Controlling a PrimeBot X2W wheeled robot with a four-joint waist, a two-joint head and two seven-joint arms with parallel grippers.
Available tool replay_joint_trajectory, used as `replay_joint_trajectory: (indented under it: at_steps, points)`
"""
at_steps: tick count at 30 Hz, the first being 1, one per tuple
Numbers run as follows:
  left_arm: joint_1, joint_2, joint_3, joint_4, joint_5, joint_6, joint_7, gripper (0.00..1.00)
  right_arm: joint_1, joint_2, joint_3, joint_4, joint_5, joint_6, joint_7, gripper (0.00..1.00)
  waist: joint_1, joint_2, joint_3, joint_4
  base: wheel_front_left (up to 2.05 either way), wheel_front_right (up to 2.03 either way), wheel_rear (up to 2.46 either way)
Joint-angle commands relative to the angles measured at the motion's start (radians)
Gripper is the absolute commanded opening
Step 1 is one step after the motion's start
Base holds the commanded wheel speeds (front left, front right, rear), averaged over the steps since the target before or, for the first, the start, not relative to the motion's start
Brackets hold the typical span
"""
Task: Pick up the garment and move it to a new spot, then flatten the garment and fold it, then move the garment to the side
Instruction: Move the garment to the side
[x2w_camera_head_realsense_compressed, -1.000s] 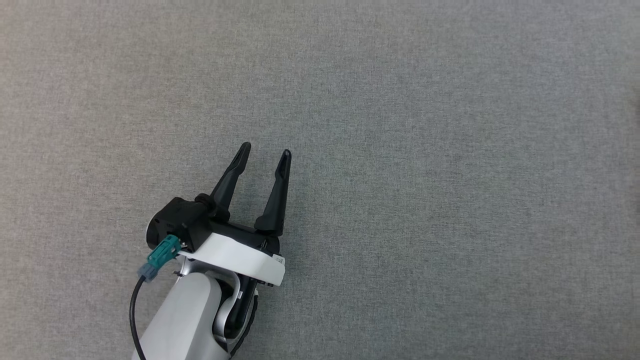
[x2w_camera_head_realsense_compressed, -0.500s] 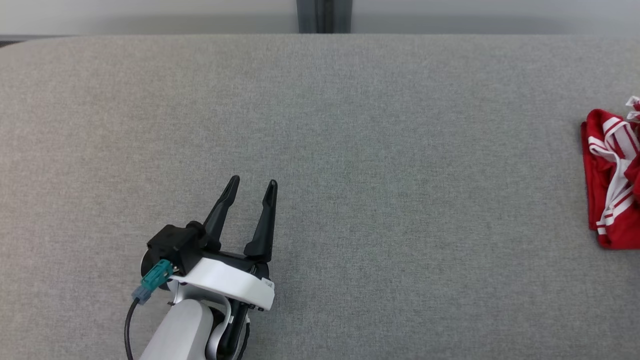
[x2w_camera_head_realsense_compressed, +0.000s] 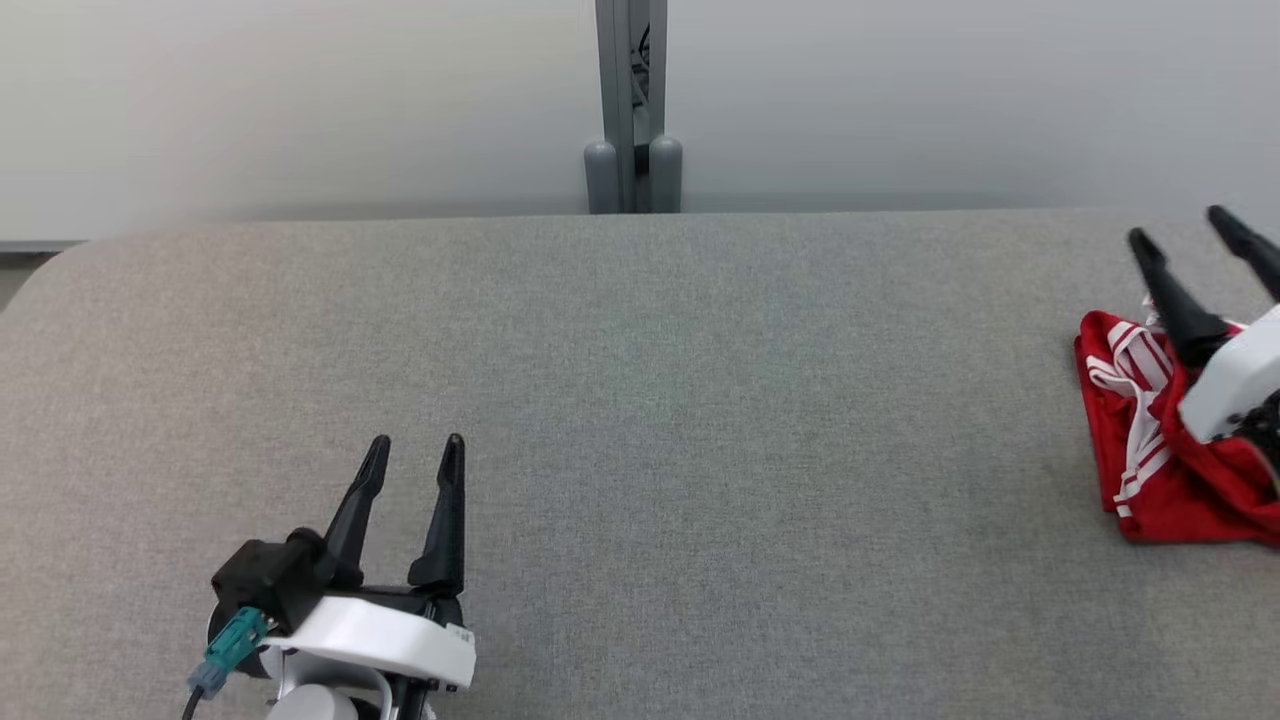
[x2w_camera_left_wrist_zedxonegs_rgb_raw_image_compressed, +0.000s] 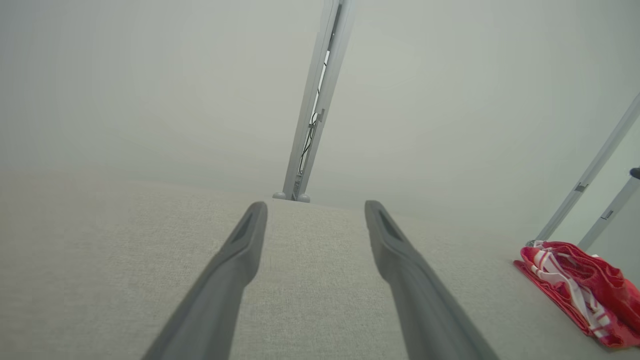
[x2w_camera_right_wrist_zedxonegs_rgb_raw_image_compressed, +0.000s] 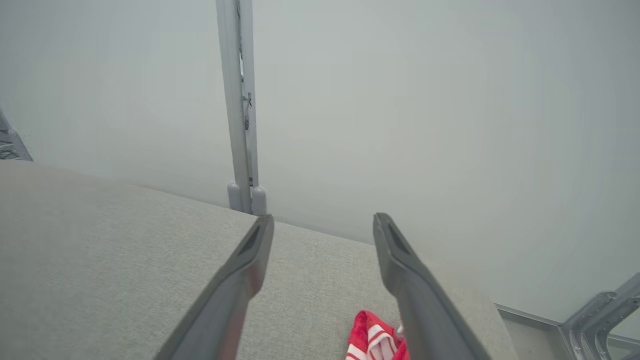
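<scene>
Garment (x2w_camera_head_realsense_compressed: 1150, 495): red with white stripes, bunched up by the right edge of our grey table (x2w_camera_head_realsense_compressed: 640, 400).
Right gripper (x2w_camera_head_realsense_compressed: 1175, 224): we hold it over the garment, fingers wide apart, empty.
Left gripper (x2w_camera_head_realsense_compressed: 417, 440): near the front edge, left side, fingers apart, empty.
Do it well: we should dip the right fingers onto a thick fold, then pinch, so all the cloth lifts.
Change: our head looks higher than before, so more wall (x2w_camera_head_realsense_compressed: 300, 100) shows and the right gripper has come into view.

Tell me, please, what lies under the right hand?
The red-and-white garment, bunched on the grey table. The open right hand covers part of it, so contact cannot be seen.
</scene>
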Motion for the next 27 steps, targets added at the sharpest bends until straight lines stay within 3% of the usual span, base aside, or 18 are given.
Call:
replay_joint_trajectory:
  at_steps: [1,3,7,10,16,20,27]
  points:
    - [0.020,0.003,0.017,-0.003,0.006,-0.009,0.000,1.00,0.038,0.022,-0.029,-0.026,-0.031,0.000,-0.013,1.00,0.0000,-0.0001,-0.036,-0.007,0.00,0.00,0.00]
    - [0.029,0.004,0.029,-0.006,0.003,-0.010,0.000,1.00,0.047,0.040,-0.087,-0.051,-0.045,0.000,-0.014,1.00,0.0000,-0.0001,-0.044,-0.008,0.00,0.00,0.00]
    - [0.056,0.003,0.058,-0.018,-0.016,-0.018,0.000,1.00,0.203,0.152,-0.335,-0.176,-0.149,0.000,-0.013,1.00,0.0000,-0.0001,-0.063,-0.009,0.00,0.00,0.00]
    - [0.074,0.004,0.063,-0.020,-0.016,-0.023,0.000,1.00,0.342,0.247,-0.522,-0.274,-0.275,0.000,-0.014,1.00,0.0000,-0.0001,-0.077,-0.008,0.00,0.00,0.00]
    - [0.090,0.004,0.071,-0.028,-0.022,-0.023,0.000,1.00,0.597,0.451,-0.767,-0.451,-0.552,0.000,-0.014,1.00,0.0000,-0.0001,-0.093,-0.009,0.00,0.00,0.00]
    - [0.095,0.004,0.080,-0.025,-0.038,-0.008,0.000,1.00,0.725,0.548,-0.826,-0.530,-0.699,0.000,-0.013,1.00,0.0000,-0.0001,-0.098,-0.006,0.00,0.00,0.00]
    - [0.107,0.004,0.089,-0.035,-0.020,0.017,0.000,1.00,0.819,0.603,-0.858,-0.568,-0.771,0.000,-0.013,1.00,0.0000,-0.0001,-0.094,-0.008,0.00,0.00,0.00]
